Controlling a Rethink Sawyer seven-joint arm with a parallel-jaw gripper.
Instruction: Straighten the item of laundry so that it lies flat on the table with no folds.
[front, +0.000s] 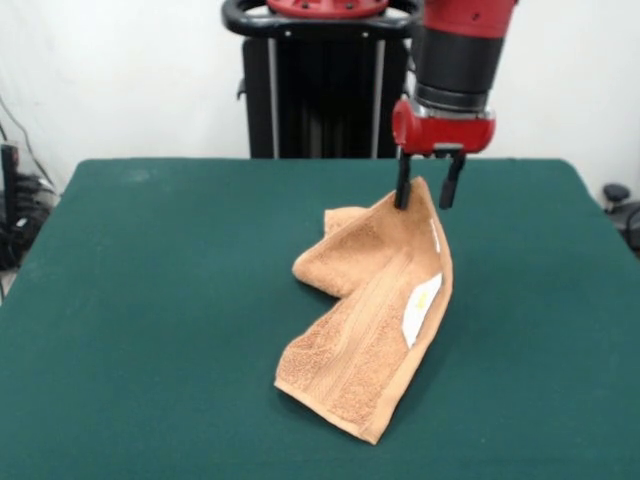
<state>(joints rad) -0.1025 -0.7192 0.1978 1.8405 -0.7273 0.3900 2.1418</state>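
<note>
The orange-tan towel (365, 310) lies partly folded on the green table (150, 300), right of the middle. Its far corner is lifted up to my gripper (426, 192), and the right edge slopes up to that corner. The two black fingers (402, 188) stand on either side of that raised corner, wide open. A fold bunches at the towel's far left (335, 250). The near end rests flat on the table. The white care label (421, 308) shows on the raised right side.
The robot's black pedestal (320, 90) stands behind the table's far edge. Dark cables and gear (15, 215) sit off the table's left side, and a dark object (622, 205) sits off its right side.
</note>
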